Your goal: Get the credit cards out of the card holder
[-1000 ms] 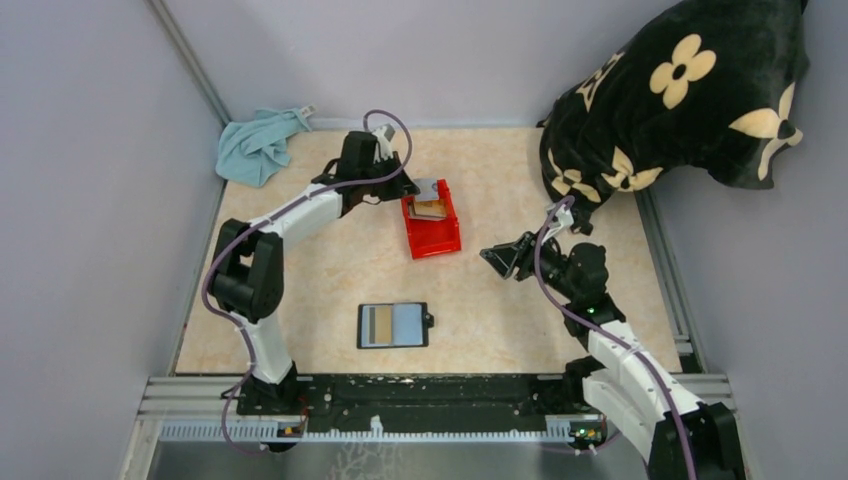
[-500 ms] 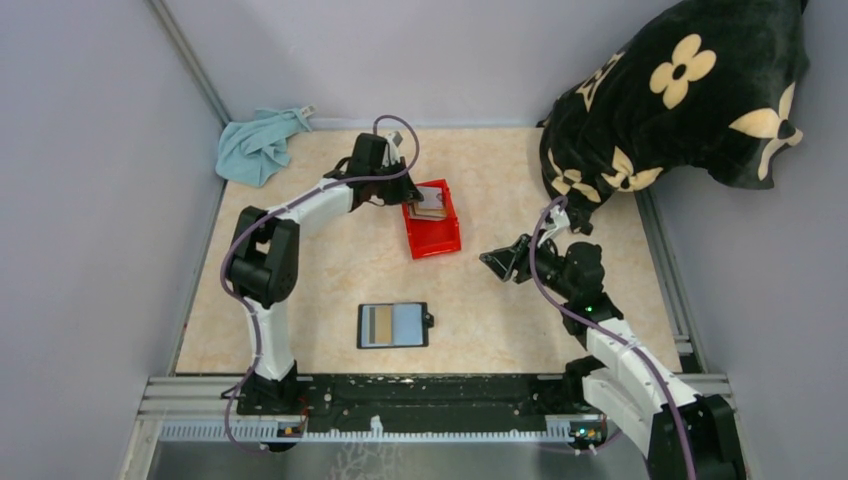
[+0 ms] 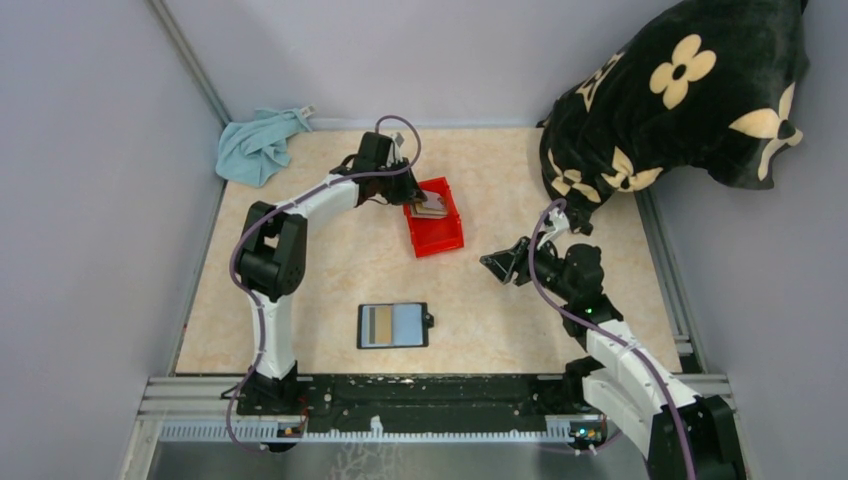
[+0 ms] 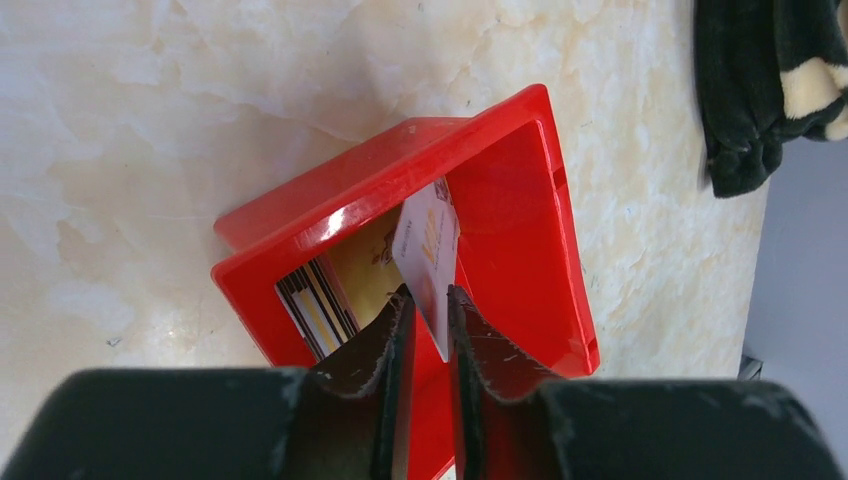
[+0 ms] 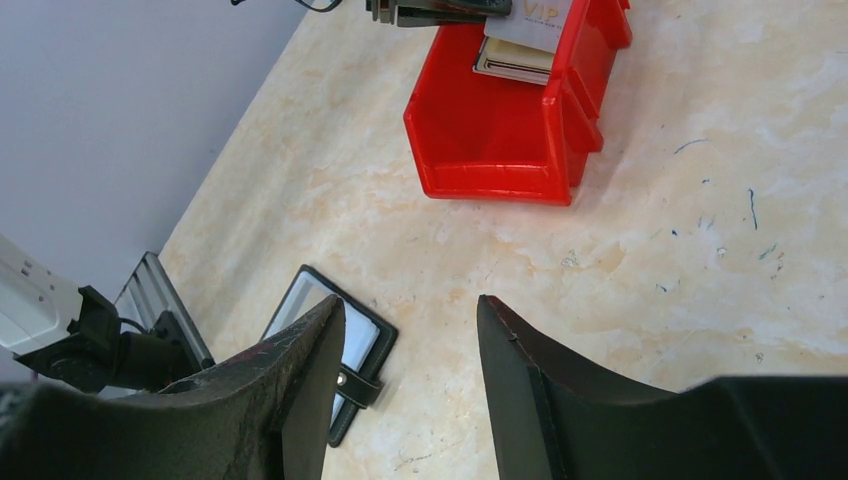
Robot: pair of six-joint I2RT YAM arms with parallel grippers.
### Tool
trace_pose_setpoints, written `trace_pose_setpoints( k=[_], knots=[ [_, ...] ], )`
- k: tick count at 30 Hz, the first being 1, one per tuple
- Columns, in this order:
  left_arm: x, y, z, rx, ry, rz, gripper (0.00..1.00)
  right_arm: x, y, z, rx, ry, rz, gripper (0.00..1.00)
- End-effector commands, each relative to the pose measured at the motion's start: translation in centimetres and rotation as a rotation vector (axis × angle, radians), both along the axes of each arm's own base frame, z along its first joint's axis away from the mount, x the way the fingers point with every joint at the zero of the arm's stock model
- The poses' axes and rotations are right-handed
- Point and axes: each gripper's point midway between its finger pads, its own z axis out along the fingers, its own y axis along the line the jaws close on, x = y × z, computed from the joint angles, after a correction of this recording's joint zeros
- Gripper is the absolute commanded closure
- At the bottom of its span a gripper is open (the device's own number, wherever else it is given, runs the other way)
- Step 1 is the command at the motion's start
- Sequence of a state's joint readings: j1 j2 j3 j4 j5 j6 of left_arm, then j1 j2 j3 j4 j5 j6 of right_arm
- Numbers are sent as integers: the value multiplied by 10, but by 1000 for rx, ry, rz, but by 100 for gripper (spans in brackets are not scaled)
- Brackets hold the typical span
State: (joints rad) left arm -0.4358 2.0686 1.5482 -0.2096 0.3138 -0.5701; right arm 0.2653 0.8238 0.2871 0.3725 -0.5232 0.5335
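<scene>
While the left gripper (image 4: 428,310) releases a pale credit card (image 4: 430,240) on edge inside the far red bin (image 4: 520,200), above other cards (image 4: 318,297), the right gripper (image 5: 410,320) hangs half open, empty; the card holder (image 3: 393,325) lies unfolded near centre

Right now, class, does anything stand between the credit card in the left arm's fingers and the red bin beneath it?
Nothing visible does. The left fingers are releasing the credit card edge-down over the open-topped red bin, and only other cards lie flat on its floor.
</scene>
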Motion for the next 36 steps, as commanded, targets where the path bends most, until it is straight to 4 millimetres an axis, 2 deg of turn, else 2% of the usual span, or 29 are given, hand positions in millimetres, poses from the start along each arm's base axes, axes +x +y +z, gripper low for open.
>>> trace_pose_setpoints(
  k=[1,10,15,17,21,24,26,27,29,31,33,36],
  knots=[
    [4,2,9,-2,-19,26,73,2,0,11,1,-66,3,49],
    [3,6,27,-8,-74,37,70,-3,0,5,3,-56,16,49],
    [5,23,38,83,-102,65,68,-6,0,4,10,-52,19,49],
    [4,30,44,112,-120,82,64,-6,1,4,15,-52,22,49],
    [-3,37,64,111,-168,91,60,-8,3,4,29,-53,33,49],
    [-15,35,86,82,-235,62,61,-10,6,4,45,-50,50,49],
    [-30,31,99,79,-289,31,68,-11,7,4,53,-50,60,49],
    [-40,30,101,81,-300,17,75,-12,9,3,48,-52,68,48],
    [-66,26,105,54,-321,-29,98,-12,13,-1,2,-52,72,48],
    [-101,28,97,20,-307,-76,100,-15,24,-6,-98,-67,77,47],
    [-130,36,85,-7,-284,-83,100,-29,46,-8,-182,-89,123,47],
    [-166,62,63,12,-259,-39,100,-44,72,-3,-210,-112,188,47]
  ],
)
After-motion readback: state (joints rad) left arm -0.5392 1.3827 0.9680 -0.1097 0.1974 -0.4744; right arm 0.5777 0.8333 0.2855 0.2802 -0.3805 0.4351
